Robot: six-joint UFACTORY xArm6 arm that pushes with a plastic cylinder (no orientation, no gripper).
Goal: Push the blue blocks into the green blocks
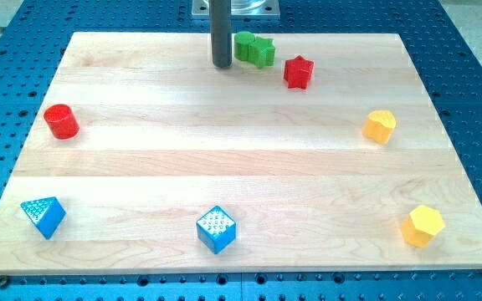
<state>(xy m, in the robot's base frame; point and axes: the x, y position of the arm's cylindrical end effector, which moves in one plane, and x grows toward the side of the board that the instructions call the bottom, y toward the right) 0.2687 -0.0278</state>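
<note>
The blue cube (216,229) sits near the view's bottom edge, about mid-width, and the blue triangular block (43,216) lies at the bottom left corner of the tabletop (224,159); both look like small, rigid, light plastic pieces that should slide easily on smooth wood, though the wedge may well turn if pressed off-centre. There is no pincer here to spread or press together, only a rod, so contact is best made on each blue block's lower face, pushing toward the view's top. The green blocks (253,48) stand together at the top centre, touching or nearly so; one is a cylinder, the other star-shaped. My tip (222,65) rests just left of them, well apart from both blue pieces. A red star-like block (298,72) sits just right of the greens, a red cylinder (60,121) at mid-left, and two yellow blocks (379,126) (423,225) along the right. No containers are present.
</note>
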